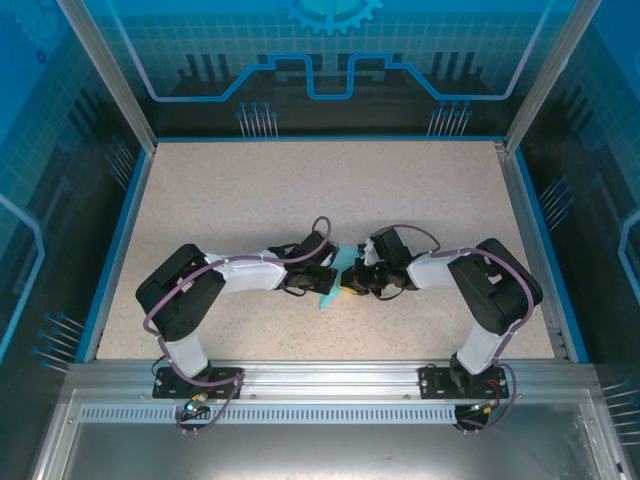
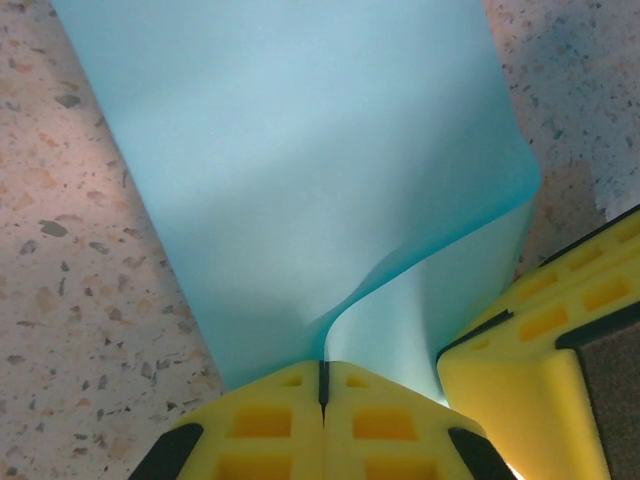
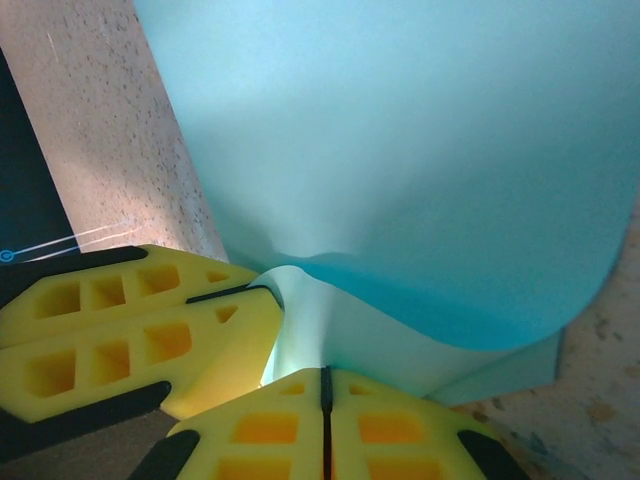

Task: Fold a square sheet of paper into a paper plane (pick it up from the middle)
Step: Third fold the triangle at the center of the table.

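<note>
The square sheet of paper (image 1: 332, 290) is light turquoise-blue and sits between the two gripper tips at the table's middle front. In the left wrist view the sheet (image 2: 300, 150) bends into a curl that runs down into my left gripper (image 2: 323, 366), whose yellow jaws are pressed together on its edge. My right gripper (image 3: 325, 372) is likewise shut on a curled fold of the paper (image 3: 400, 150). The two grippers meet almost tip to tip: the right one's yellow fingers (image 2: 550, 360) show beside the left, and the left one's fingers (image 3: 130, 330) beside the right. Left gripper (image 1: 325, 278) and right gripper (image 1: 358, 280) hide most of the sheet from above.
The speckled beige table (image 1: 300, 190) is framed by a blue rim (image 1: 320, 138) and transparent walls. Both arms reach inward from their bases at the near edge, elbows out to the sides.
</note>
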Robot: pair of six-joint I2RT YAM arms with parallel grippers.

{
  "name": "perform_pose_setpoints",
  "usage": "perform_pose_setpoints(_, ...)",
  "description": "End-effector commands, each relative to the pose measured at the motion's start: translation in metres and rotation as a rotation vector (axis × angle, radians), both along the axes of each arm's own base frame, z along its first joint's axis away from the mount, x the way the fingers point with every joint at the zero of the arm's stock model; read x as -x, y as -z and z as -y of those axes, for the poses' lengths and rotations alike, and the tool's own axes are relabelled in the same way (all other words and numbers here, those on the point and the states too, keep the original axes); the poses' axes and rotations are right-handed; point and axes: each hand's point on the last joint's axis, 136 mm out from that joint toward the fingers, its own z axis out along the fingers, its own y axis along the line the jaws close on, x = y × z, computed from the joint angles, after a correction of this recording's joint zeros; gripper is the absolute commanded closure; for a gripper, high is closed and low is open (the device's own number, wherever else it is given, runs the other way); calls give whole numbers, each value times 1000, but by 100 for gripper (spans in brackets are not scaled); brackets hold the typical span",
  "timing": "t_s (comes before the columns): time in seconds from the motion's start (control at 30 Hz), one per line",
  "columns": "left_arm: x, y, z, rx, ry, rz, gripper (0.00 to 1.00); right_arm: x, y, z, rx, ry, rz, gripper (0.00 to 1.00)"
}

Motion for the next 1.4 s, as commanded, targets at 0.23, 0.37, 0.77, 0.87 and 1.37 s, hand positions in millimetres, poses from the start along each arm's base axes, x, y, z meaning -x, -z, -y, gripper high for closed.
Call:
perform_pose_setpoints(0.23,-11,-4,-9,-30,-6,22,100,8,12,15,56,7,-28,91)
perform_pose_setpoints(0.37,-10,3,-11,-39,-6,6,100,9,16,16,63,6,-44,91)
perform_pose_setpoints(0.77,0,20,-15,-57,0,-37,100,-10,-34,4,-18,5,45,90)
perform_pose_setpoints(0.87,-1,18,-15,-54,0,-35,100,-16,-38,-3,-32,0,43,89)
perform_pose_setpoints(1.37,2,21,-19,-69,-4,-37,100,-6,31,24,129,30,-83,92)
